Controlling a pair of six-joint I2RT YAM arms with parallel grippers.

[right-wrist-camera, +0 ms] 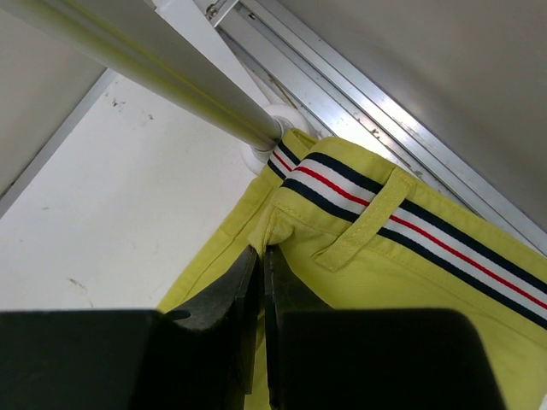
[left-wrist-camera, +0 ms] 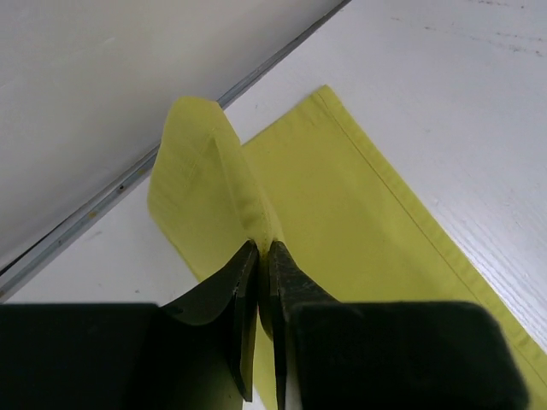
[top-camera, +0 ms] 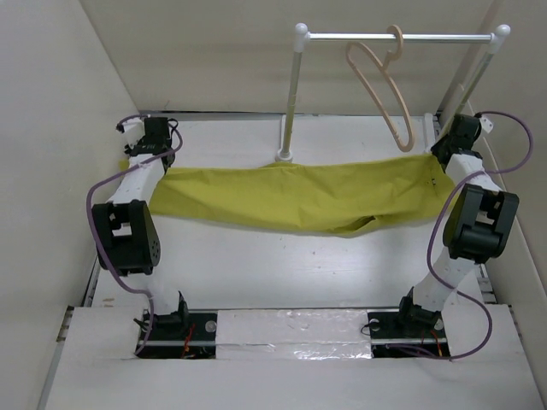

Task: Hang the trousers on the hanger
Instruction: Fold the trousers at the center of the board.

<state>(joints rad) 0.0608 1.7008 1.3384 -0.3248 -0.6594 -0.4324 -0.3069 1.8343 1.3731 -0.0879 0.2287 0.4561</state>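
While trousers (top-camera: 299,196) sag smooth, curved beige hanger (top-camera: 373,96)

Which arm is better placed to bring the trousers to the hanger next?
Right, probably. The right tool, shut on the trousers at the striped waistband, sits beside the hanger on the rail; the left tool pinches the leg end, far across the table.

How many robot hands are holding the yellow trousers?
2. The left gripper pinches the plain end of the trousers, on the left. The right gripper pinches the striped waistband end, on the right beside the rail post.
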